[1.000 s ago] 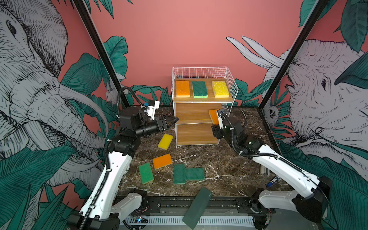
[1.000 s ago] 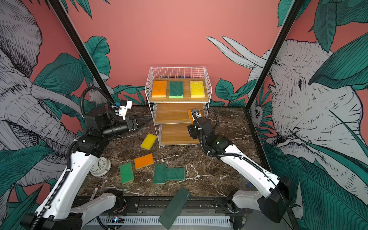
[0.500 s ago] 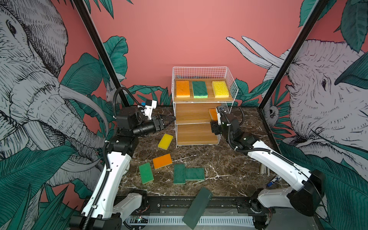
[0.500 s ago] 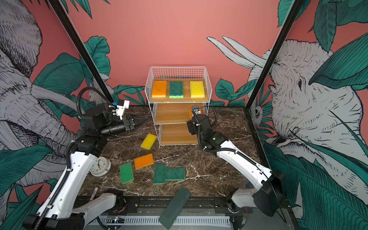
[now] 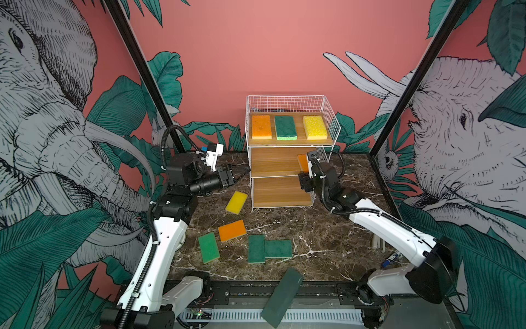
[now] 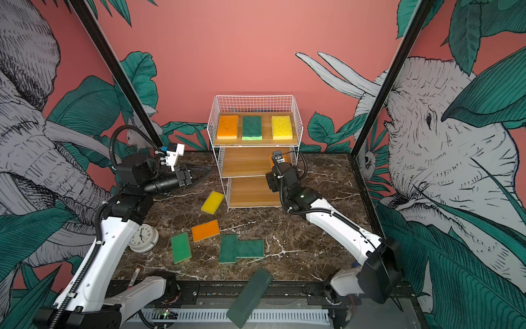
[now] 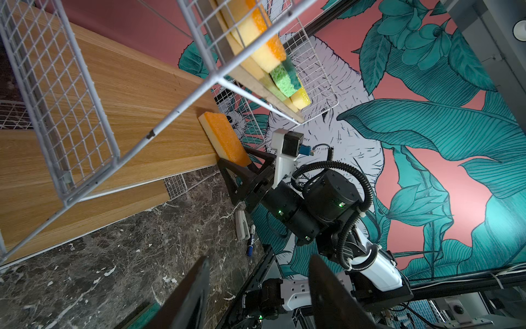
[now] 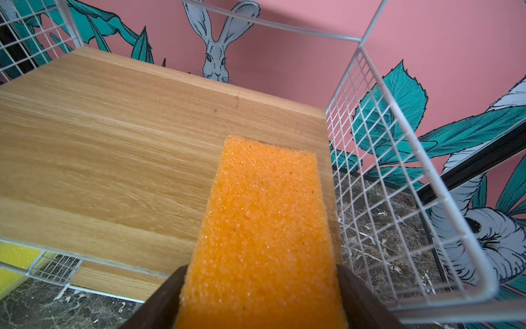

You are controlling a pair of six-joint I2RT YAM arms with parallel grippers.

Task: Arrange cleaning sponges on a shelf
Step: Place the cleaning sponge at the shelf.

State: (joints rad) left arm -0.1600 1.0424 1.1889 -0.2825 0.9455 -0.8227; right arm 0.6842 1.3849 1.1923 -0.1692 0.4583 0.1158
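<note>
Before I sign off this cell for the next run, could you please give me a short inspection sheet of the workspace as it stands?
Surface: dark marble tabletop.
Job's things: shelf carries three sponges on the top board; a fourth, the orange sponge, lies on the middle board's edge; five loose sponges on the marble.
Clutter: long dark green slab at the front rail; clock; marker.
End effectors: left end effector open, empty, beside the shelf; right end effector around the orange sponge's end, grip unclear.
Cables: black corrugated hose loops above the left wrist.
Surroundings: pink jungle mural walls, black frame posts.
</note>
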